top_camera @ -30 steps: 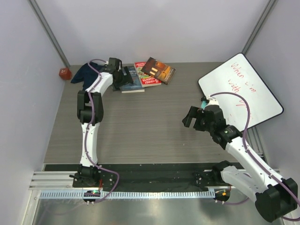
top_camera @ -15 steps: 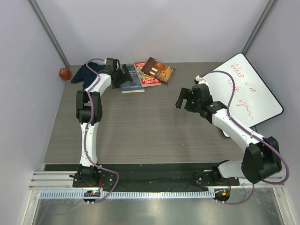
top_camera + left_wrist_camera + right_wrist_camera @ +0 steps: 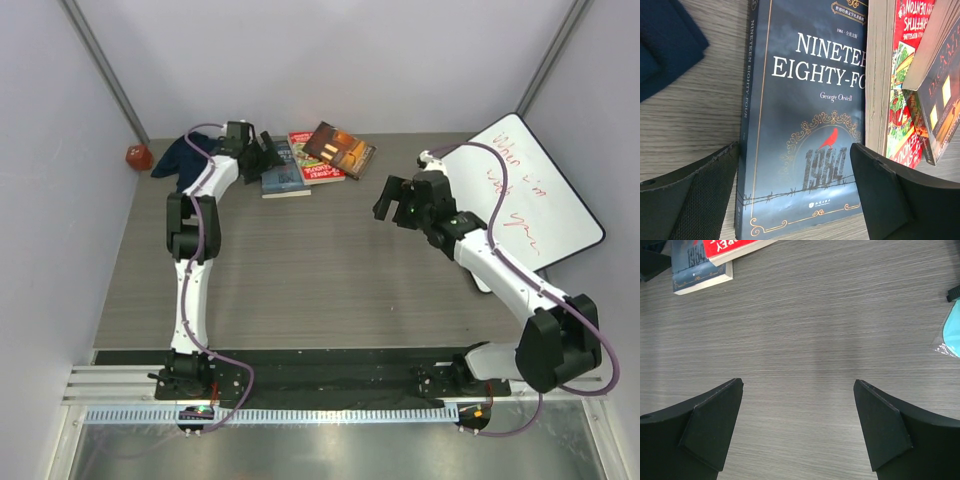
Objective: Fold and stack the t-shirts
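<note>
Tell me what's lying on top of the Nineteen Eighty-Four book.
A red book overlaps one long edge of the Nineteen Eighty-Four book, hiding the title's end, with a darker book on that. The rest is bare.

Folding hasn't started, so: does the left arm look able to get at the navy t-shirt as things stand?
Probably yes: the left gripper hangs open over a book, and the t-shirt lies just beside it with only table between them.

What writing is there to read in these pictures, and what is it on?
"NINETEE", "EIGHTY-FO", cut off: blue book cover.
"George Orwell", "1984": same cover.
"NINETEEN EIGHTY-FOUR": its spine.
Small print atop cover: too small.
"DENTON": red book.
Whiteboard: red handwriting, unreadable.
</note>
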Controlling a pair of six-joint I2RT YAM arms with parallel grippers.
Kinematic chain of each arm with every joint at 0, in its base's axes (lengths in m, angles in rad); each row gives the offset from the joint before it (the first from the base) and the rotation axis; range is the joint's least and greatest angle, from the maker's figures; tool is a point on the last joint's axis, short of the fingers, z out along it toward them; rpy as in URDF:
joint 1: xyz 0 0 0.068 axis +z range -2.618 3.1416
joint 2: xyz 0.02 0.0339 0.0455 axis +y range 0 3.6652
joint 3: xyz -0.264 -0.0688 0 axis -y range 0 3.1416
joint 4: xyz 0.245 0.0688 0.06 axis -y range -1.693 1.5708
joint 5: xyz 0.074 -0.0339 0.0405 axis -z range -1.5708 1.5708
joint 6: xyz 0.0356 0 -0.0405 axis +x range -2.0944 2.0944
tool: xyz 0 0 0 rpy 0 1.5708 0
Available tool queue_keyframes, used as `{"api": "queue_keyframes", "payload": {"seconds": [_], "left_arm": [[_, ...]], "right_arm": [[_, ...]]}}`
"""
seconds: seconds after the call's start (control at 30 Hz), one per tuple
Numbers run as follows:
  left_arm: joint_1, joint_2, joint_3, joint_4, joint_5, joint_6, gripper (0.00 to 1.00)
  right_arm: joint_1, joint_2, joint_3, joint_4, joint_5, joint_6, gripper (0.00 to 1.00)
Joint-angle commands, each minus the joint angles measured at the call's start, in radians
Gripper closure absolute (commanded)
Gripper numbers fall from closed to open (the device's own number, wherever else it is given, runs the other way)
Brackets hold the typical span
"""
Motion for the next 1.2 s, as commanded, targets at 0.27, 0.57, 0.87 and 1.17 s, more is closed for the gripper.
{"api": "queue_keyframes", "payload": {"seconds": [0.27, 0.57, 0.87, 1.17], "left_arm": [[-0.139, 0.069, -0.022, -0.18, 0.027, -0.061, 0.09], [-0.139, -0.02, -0.108, -0.189, 0.007, -0.024, 0.08], [-0.137, -0.037, -0.119, -0.197, 0.005, -0.017, 0.08], [-0.137, -0.074, -0.152, -0.199, -0.01, 0.017, 0.08]], "right_arm": [[-0.021, 0.532, 0.511, -0.018, -0.045, -0.103, 0.0], [-0.05, 0.896, 0.829, -0.017, -0.229, -0.087, 0.0], [-0.052, 1.013, 0.912, 0.074, -0.347, -0.047, 0.0], [-0.049, 0.974, 0.682, 0.388, -0.369, 0.171, 0.0]]}}
